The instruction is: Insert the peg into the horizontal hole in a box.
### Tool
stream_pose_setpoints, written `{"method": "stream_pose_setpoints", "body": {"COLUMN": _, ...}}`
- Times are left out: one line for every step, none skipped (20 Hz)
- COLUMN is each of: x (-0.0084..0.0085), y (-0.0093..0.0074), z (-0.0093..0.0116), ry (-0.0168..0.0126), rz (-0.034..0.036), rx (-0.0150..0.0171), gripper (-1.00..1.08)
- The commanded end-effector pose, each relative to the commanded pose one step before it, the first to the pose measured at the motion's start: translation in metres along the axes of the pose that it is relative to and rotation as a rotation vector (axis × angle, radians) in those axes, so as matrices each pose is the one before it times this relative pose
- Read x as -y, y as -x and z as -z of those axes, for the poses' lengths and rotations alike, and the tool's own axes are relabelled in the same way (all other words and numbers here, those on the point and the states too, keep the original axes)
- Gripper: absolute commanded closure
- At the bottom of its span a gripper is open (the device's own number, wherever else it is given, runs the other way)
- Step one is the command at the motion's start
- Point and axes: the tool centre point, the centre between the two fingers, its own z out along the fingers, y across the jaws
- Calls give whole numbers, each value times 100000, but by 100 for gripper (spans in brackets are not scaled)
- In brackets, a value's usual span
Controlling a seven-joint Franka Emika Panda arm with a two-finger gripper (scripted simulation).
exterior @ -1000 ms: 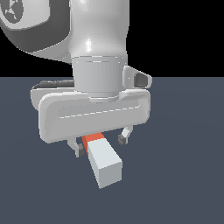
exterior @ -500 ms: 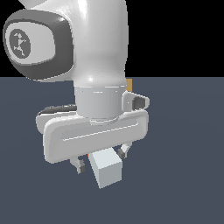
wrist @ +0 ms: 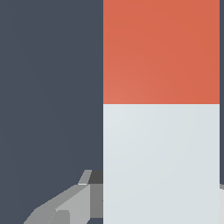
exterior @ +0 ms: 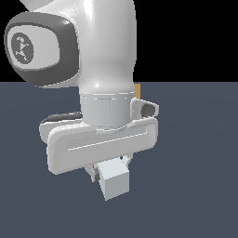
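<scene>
The peg (exterior: 114, 182) lies on the dark floor, and only its pale grey-white end shows below the hand in the exterior view. In the wrist view the peg (wrist: 161, 109) fills the right half of the frame, red half beyond the white half. My gripper (exterior: 110, 168) straddles the white part, its fingers (exterior: 95, 173) pressed against both sides, so it is shut on the peg. In the wrist view one finger (wrist: 74, 203) lies flush against the peg's side. Of the box (exterior: 137, 89), just a tan sliver shows behind the arm. The hole is hidden.
The arm's white body (exterior: 107, 56) blocks about a third of the exterior view. Dark grey floor (exterior: 195, 176) spreads all around, with a black background above it.
The hand has come down over the peg, hiding its red end in the exterior view. The fingers have moved inward against the peg's sides. The peg has stayed in place.
</scene>
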Motion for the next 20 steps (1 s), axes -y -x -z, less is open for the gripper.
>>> {"method": "stream_pose_setpoints", "body": {"x": 25, "y": 37, "z": -38, "ry": -27, "rz": -1, "rx": 38, "gripper": 108}}
{"method": "stream_pose_setpoints", "body": {"x": -23, "y": -34, "z": 30, "ry": 0, "rz": 0, "rx": 0, "gripper": 108}}
{"method": "stream_pose_setpoints", "body": {"x": -24, "y": -34, "z": 9, "ry": 0, "rz": 0, "rx": 0, "gripper": 108}}
{"method": "stream_pose_setpoints", "body": {"x": -52, "y": -74, "z": 28, "ry": 24, "rz": -58, "rx": -29, "gripper": 108}}
{"method": "stream_pose_setpoints", "body": {"x": -84, "y": -118, "z": 43, "ry": 3, "rz": -109, "rx": -3, "gripper": 108}}
{"method": "stream_pose_setpoints", "body": {"x": -122, "y": -172, "z": 60, "ry": 0, "rz": -138, "rx": 0, "gripper": 108}}
{"method": "stream_pose_setpoints", "body": {"x": -155, "y": -218, "z": 77, "ry": 0, "rz": -183, "rx": 0, "gripper": 108}}
{"method": "stream_pose_setpoints", "body": {"x": -192, "y": -269, "z": 94, "ry": 0, "rz": -218, "rx": 0, "gripper": 108}}
{"method": "stream_pose_setpoints", "body": {"x": -227, "y": -317, "z": 111, "ry": 0, "rz": -258, "rx": 0, "gripper": 108}}
{"method": "stream_pose_setpoints", "body": {"x": -264, "y": -369, "z": 129, "ry": 0, "rz": -293, "rx": 0, "gripper": 108}}
{"method": "stream_pose_setpoints", "body": {"x": -297, "y": -412, "z": 146, "ry": 0, "rz": -342, "rx": 0, "gripper": 108}}
{"method": "stream_pose_setpoints", "body": {"x": -334, "y": -462, "z": 163, "ry": 0, "rz": -378, "rx": 0, "gripper": 108}}
{"method": "stream_pose_setpoints", "body": {"x": -371, "y": -513, "z": 180, "ry": 0, "rz": -414, "rx": 0, "gripper": 108}}
{"method": "stream_pose_setpoints", "body": {"x": -406, "y": -559, "z": 198, "ry": 0, "rz": -458, "rx": 0, "gripper": 108}}
{"method": "stream_pose_setpoints", "body": {"x": -442, "y": -605, "z": 216, "ry": 0, "rz": -503, "rx": 0, "gripper": 108}}
{"method": "stream_pose_setpoints", "body": {"x": -482, "y": -659, "z": 233, "ry": 0, "rz": -535, "rx": 0, "gripper": 108}}
{"method": "stream_pose_setpoints", "body": {"x": -519, "y": -705, "z": 252, "ry": 0, "rz": -582, "rx": 1, "gripper": 108}}
{"method": "stream_pose_setpoints", "body": {"x": -557, "y": -753, "z": 269, "ry": -1, "rz": -618, "rx": 1, "gripper": 108}}
{"method": "stream_pose_setpoints", "body": {"x": -583, "y": -781, "z": 280, "ry": -1, "rz": -648, "rx": 1, "gripper": 108}}
{"method": "stream_pose_setpoints", "body": {"x": -601, "y": -799, "z": 287, "ry": -1, "rz": -659, "rx": 1, "gripper": 108}}
